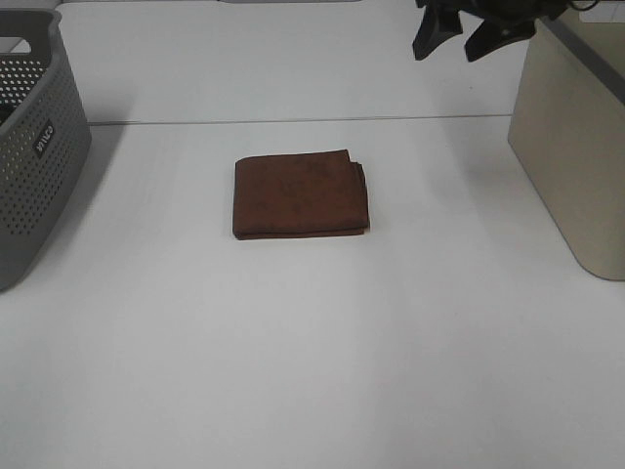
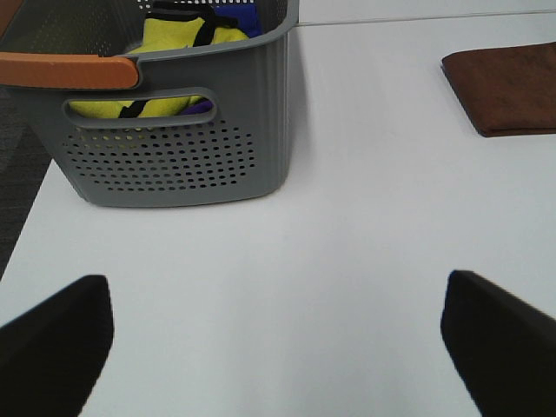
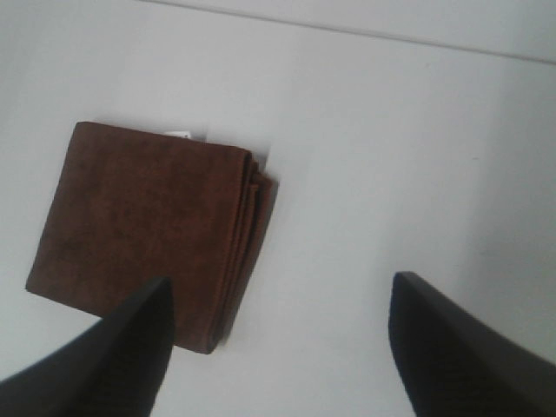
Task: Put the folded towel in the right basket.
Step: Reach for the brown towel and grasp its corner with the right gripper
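A folded brown towel (image 1: 300,194) lies flat in the middle of the white table. It also shows in the right wrist view (image 3: 148,230) and at the edge of the left wrist view (image 2: 508,87). My right gripper (image 1: 471,35) is open and empty, high at the back right, well above and behind the towel, next to the beige right basket (image 1: 576,147). In its wrist view the gripper (image 3: 278,347) is spread wide over the table beside the towel. My left gripper (image 2: 278,343) is open and empty, outside the exterior view, near the grey basket.
A grey perforated basket (image 1: 34,147) stands at the left edge; the left wrist view shows it (image 2: 174,148) holding yellow and blue cloth (image 2: 187,39). An orange handle (image 2: 65,69) crosses in front of it. The white table (image 1: 312,371) extends toward the front.
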Robot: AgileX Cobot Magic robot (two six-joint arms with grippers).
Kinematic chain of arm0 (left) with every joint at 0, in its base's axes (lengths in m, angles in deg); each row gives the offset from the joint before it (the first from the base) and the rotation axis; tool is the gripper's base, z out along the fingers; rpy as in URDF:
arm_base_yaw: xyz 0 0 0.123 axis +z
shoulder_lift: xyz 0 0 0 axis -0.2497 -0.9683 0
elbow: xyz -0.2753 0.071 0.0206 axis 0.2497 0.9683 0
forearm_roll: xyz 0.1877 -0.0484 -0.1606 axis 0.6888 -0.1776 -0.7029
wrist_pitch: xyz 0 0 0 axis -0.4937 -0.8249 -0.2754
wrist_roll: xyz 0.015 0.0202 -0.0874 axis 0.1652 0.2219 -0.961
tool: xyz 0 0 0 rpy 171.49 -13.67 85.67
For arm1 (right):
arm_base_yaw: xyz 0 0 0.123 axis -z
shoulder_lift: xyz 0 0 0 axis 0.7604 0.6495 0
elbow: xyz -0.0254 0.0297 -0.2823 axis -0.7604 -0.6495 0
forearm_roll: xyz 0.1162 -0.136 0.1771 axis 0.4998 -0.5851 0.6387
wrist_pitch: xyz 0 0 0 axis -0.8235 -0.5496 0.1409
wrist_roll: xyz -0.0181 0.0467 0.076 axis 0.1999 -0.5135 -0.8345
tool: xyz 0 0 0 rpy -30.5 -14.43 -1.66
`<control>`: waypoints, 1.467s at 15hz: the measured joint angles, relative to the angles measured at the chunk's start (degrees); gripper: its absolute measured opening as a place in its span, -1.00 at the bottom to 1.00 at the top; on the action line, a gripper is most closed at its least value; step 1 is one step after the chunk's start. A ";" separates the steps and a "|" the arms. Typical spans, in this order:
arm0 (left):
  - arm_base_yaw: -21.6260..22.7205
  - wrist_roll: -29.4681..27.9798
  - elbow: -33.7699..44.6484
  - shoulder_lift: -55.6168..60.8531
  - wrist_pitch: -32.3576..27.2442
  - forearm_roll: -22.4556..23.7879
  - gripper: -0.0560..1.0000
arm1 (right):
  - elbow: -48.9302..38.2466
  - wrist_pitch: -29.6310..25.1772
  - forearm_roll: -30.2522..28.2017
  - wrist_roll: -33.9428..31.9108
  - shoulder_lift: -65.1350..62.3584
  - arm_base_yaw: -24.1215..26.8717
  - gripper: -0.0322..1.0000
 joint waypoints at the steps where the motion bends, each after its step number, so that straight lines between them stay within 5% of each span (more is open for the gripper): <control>1: 0.00 0.00 0.00 0.00 0.00 0.00 0.95 | 2.35 -1.43 2.23 0.00 3.27 0.00 0.35; 8: 0.00 0.00 0.00 0.00 0.00 0.00 0.95 | 13.35 -13.92 15.58 0.74 21.89 0.00 0.35; 18: 0.00 0.00 0.00 0.00 0.00 0.00 0.95 | 13.69 -9.45 22.69 7.28 30.14 0.00 0.35; 22: 0.00 0.00 0.00 0.00 0.00 0.00 0.95 | 14.27 -8.19 30.42 10.14 32.72 0.00 0.34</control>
